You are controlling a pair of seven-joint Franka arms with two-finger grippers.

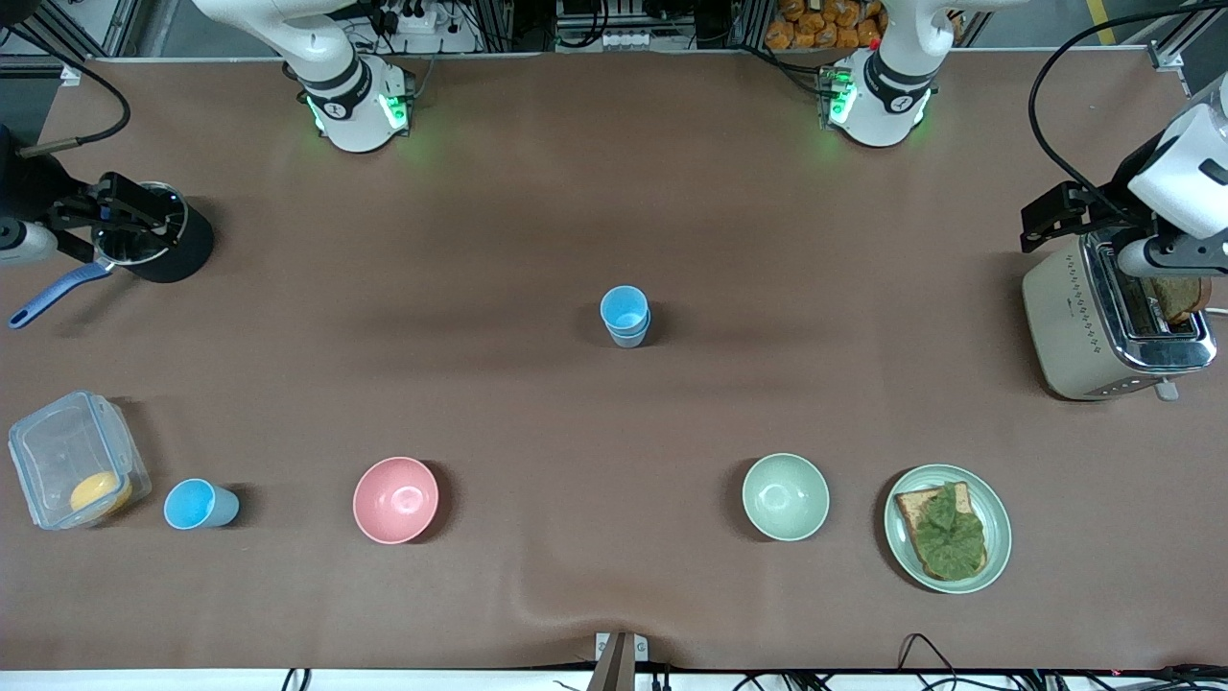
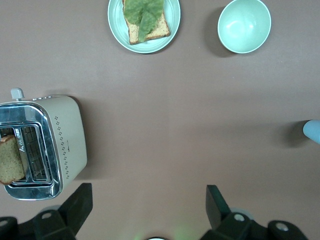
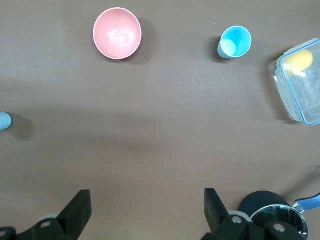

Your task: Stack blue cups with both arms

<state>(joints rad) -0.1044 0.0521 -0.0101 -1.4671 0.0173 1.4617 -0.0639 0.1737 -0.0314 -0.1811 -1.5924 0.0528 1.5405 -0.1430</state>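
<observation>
A lone cup (image 1: 199, 505) stands by the front edge near the right arm's corner, nearer the open, empty right hand (image 3: 145, 212) over that end than the open left hand (image 2: 147, 210), with two cups (image 1: 625, 316) already nested at the surface's (image 1: 537, 221) centre.

Two stacked blue cups (image 1: 625, 316) stand mid-table — a third blue cup (image 1: 199, 505) sits nearer the camera, between the clear container (image 1: 75, 461) and pink bowl (image 1: 395, 499); both grippers wait at the table's ends.
</observation>
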